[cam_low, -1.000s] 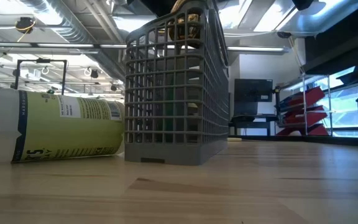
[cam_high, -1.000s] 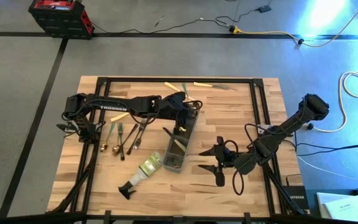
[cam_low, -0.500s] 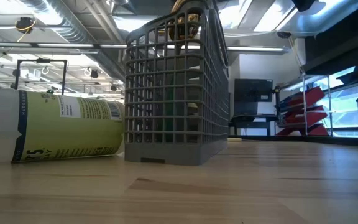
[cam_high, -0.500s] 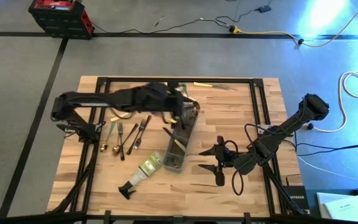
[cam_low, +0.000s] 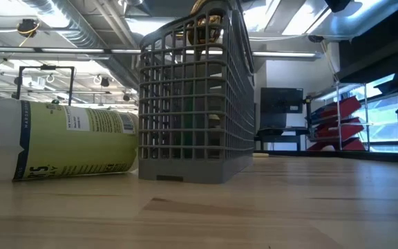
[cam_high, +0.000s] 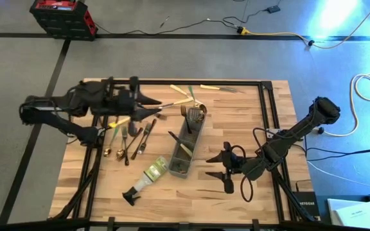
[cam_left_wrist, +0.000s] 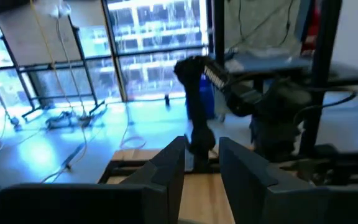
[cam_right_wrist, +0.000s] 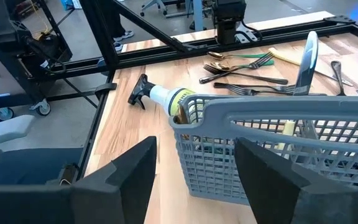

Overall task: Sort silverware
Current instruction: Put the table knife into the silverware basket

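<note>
- Left gripper [cam_high: 158, 108], high view: raised over the table's far left, fingers narrowly parted, nothing visibly held. Loose silverware [cam_high: 132, 139] lies just near of it, long axes running near-to-far; bare wood lies right of the caddy [cam_high: 186, 146].
- Right gripper [cam_high: 218, 171], high view: open, near right, apart from the caddy.
- Low view: caddy beside a spray bottle [cam_low: 61, 140].

The wooden table [cam_high: 249, 109] carries loose silverware [cam_high: 128, 140], a grey mesh caddy [cam_high: 186, 146] and a toppled spray bottle [cam_high: 148, 177].
</note>
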`<state>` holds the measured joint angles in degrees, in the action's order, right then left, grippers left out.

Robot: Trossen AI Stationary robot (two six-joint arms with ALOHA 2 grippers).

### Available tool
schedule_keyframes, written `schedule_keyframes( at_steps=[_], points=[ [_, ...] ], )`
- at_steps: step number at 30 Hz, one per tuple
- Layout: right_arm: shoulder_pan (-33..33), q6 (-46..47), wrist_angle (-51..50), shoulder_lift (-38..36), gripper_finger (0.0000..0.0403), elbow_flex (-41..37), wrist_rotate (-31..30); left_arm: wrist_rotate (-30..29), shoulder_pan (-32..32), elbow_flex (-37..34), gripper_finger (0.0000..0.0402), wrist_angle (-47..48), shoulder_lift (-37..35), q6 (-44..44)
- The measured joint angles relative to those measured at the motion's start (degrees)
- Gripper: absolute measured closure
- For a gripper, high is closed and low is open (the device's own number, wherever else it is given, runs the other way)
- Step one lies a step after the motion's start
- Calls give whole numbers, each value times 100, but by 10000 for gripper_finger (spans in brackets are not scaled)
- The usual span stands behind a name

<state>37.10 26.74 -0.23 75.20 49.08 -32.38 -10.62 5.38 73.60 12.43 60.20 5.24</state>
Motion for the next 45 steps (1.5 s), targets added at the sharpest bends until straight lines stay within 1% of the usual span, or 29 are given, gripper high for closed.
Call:
schedule_keyframes(
  at_steps=[5,9,13,18,20,25,28,32,37,42,45],
  points=[
    [0,0,3,0,204,0,2,-8,128,-1283,318,-784,-660,-98],
    [0,0,3,0,204,0,3,-216,125,-2094,318,-1263,-897,-235],
    [0,-2,5,0,204,0,4,-397,123,-2523,318,-1669,-963,-268],
    [0,-2,5,0,204,0,4,-402,115,-2791,318,-2180,-1009,-306],
    [0,-2,11,0,204,0,4,-385,23,-2834,318,-2438,-1086,-428],
    [0,-2,9,0,204,0,4,257,-339,-3038,318,-2868,-1160,-664],
    [0,-2,7,0,204,0,4,434,-538,-3284,318,-3142,-1151,-852],
    [0,-4,8,0,204,0,6,545,-861,-3667,318,-3592,-1151,-1308],
    [0,-4,7,0,204,0,7,1249,-1325,-4152,318,-4255,-1150,-1887],
    [0,-4,7,0,204,0,7,1404,-1600,-4529,318,-4800,-1147,-2255],
    [0,-4,8,0,204,0,7,1466,-1725,-4620,318,-4767,-1147,-2353]
  ],
)
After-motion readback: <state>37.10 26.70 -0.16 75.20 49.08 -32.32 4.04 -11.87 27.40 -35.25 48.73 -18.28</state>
